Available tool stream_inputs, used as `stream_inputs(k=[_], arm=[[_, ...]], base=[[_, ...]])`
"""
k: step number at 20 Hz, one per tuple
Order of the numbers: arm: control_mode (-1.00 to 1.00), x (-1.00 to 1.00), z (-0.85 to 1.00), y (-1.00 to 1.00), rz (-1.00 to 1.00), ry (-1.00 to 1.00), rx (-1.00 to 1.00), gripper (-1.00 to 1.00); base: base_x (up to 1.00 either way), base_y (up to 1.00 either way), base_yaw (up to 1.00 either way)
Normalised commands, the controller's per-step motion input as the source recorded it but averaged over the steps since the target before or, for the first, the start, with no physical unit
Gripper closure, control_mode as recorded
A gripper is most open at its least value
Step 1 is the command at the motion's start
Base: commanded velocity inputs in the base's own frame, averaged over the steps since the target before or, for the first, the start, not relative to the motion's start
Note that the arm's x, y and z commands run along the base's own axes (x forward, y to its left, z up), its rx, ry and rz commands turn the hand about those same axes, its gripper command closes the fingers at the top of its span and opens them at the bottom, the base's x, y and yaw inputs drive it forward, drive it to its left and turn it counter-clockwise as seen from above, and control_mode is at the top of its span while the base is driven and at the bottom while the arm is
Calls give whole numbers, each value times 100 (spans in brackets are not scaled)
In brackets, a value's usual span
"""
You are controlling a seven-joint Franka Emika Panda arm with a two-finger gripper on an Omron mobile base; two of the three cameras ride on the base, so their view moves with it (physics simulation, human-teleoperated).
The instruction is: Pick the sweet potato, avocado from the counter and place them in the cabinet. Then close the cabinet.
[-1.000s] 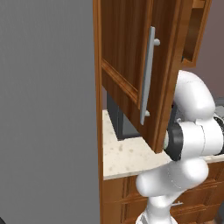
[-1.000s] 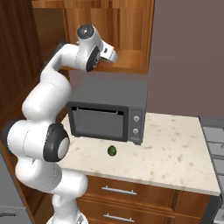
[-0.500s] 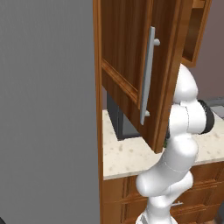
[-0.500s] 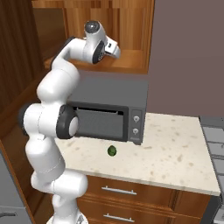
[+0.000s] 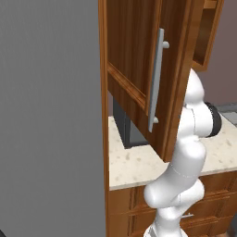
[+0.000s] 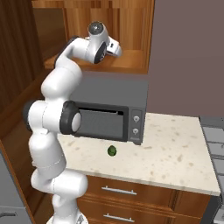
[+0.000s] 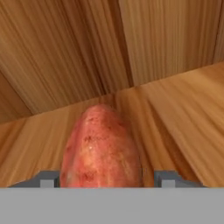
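The reddish-orange sweet potato (image 7: 101, 146) lies on the wooden shelf inside the cabinet (image 6: 109, 22), right in front of the hand. My gripper (image 7: 107, 179) is open: its fingertips (image 7: 168, 179) stand on either side of the sweet potato, with a small gap showing on the right. In the right base view the gripper (image 6: 118, 49) reaches into the open cabinet above the microwave. The small dark green avocado (image 6: 112, 151) rests on the beige counter (image 6: 179, 153) in front of the microwave. The cabinet door (image 5: 134, 60) hangs open.
A dark grey microwave (image 6: 109, 109) stands on the counter under the cabinet. The open door with its silver bar handle (image 5: 156, 78) juts out over the counter's left end. Wooden drawers (image 6: 131, 197) run below. A grey wall (image 5: 51, 115) stands at the left.
The arm's elbow has swung up and its lower links have straightened. The hand has moved deeper into the cabinet, and the jaws have spread away from the sweet potato.
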Motion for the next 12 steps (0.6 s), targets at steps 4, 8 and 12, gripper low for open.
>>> stream_inputs(k=[4, 8, 12], arm=[[-100, -59, -5, -1, 7, -25, 0, -100], [-100, -100, 13, 0, 8, -6, 0, -100], [-100, -100, 0, 0, 10, 4, 0, -100]], base=[[0, 0, 0], [0, 0, 0], [0, 0, 0]])
